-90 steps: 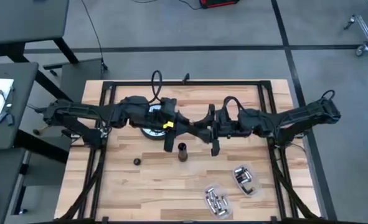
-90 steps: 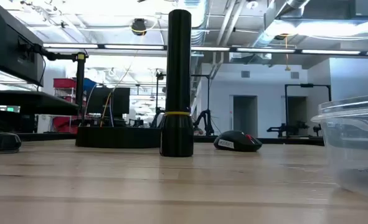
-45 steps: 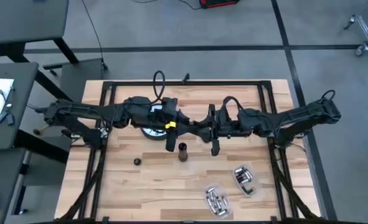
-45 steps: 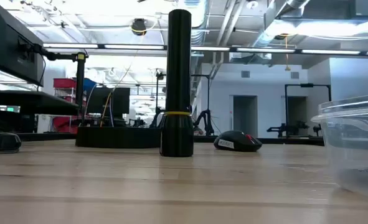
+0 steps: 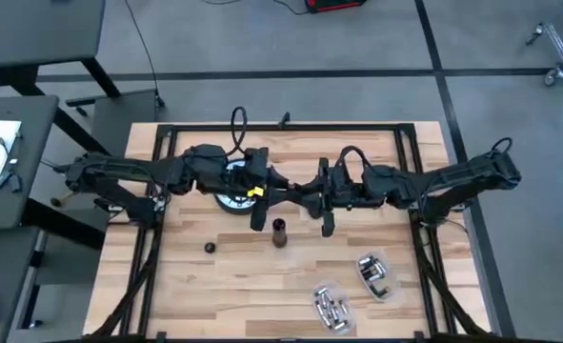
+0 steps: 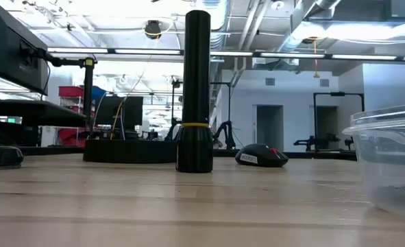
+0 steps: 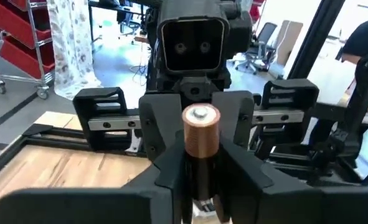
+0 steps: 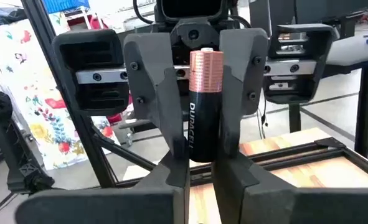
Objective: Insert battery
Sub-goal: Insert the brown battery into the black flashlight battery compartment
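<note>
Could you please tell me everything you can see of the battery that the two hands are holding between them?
The battery is a cylinder with a black body printed DURACELL and a copper-coloured end showing a silvery terminal cap. It is held above the table, near its middle and behind the upright flashlight body, touching neither. Both hands meet on it: the fingers of the left hand and those of the right hand press its sides in the two wrist views.

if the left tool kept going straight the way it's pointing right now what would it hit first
Most likely the right tool: it faces the left tool head-on above the table, and both appear to grip the same battery, so the left tool would drive into it.
</note>
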Action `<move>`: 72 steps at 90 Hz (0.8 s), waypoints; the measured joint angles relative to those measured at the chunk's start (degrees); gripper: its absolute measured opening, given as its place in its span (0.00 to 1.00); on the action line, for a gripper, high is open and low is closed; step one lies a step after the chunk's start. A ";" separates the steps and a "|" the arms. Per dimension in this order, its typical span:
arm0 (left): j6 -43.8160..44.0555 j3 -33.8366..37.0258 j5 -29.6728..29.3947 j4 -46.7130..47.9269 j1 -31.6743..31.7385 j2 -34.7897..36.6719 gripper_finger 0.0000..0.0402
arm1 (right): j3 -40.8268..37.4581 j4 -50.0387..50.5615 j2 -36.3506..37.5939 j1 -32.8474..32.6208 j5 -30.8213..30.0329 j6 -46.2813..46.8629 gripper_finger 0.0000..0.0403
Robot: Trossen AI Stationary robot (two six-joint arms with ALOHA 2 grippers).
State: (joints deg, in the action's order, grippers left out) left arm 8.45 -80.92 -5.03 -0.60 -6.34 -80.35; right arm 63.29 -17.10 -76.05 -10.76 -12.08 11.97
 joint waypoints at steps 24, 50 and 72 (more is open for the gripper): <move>-3.31 0.08 -0.01 2.42 1.33 1.99 0.27 | 0.08 -0.09 0.04 -0.02 0.00 0.06 0.07; -9.14 0.08 -0.63 7.86 1.59 3.94 0.27 | 0.08 3.92 0.13 -0.09 1.77 0.21 0.07; -5.95 -0.01 -0.18 13.70 1.59 4.52 0.27 | 0.08 14.27 0.13 -0.07 1.77 0.19 0.07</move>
State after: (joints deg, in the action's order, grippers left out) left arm 2.50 -80.93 -5.21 13.10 -4.75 -75.83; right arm 63.37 -2.83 -75.92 -10.83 -10.31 12.16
